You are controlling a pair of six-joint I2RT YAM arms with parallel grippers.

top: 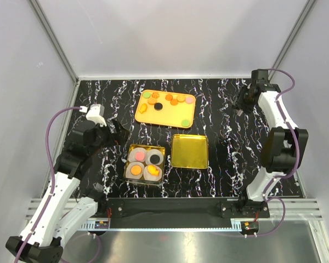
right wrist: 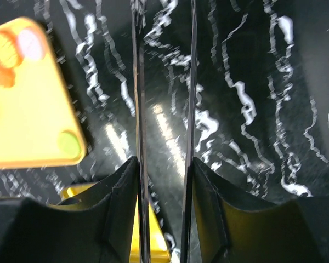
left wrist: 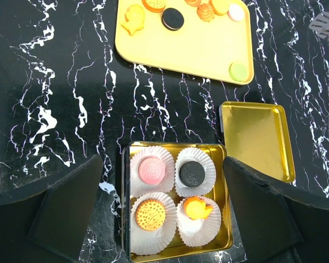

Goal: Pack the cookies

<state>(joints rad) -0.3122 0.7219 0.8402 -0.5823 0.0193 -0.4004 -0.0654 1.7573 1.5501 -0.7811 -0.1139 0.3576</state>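
Four small flat cookies (left wrist: 152,170) sit cupped in the square gold tin (left wrist: 175,145), its gold lid (left wrist: 257,142) set aside for access; more wait on the yellow tray (left wrist: 197,49). The left claw (left wrist: 164,211) gapes above; the right claw (right wrist: 164,164), seemingly narrowly parted, holds metal tongs.

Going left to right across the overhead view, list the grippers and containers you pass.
In order: left gripper → cookie tin → loose lid → right gripper. The yellow tray overlaps tin and lid, so it is left out.
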